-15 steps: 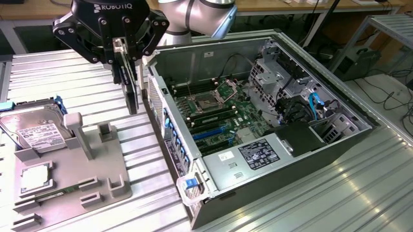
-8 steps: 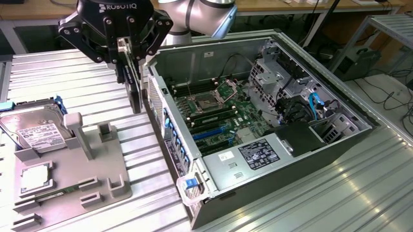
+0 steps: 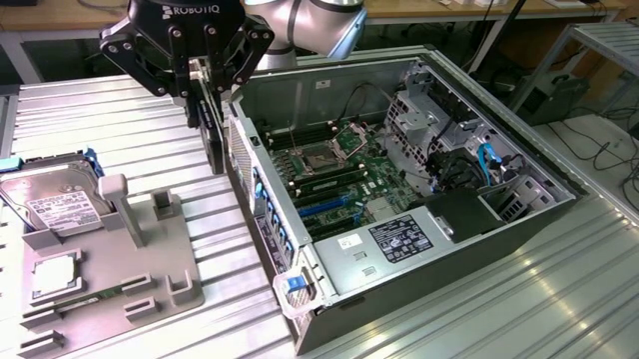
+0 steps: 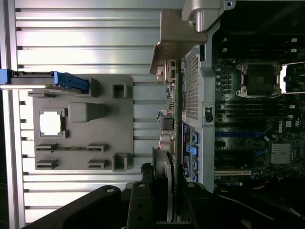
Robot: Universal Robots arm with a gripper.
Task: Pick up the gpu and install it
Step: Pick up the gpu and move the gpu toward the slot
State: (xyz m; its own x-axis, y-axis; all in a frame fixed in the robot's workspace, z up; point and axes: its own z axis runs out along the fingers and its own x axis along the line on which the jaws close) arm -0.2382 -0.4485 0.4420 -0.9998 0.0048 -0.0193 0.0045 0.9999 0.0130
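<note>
Exterior view: a black gripper (image 3: 208,88) is clamped on the gpu (image 3: 212,138), holding the dark card upright on its edge just outside the rear wall of an open computer case (image 3: 450,262). The case lies on a ribbed metal table (image 3: 100,112), with a grey parts fixture (image 3: 110,292) alongside. Wooden desks (image 3: 60,15) stand behind, and cables (image 3: 609,153) trail over the floor.
</note>
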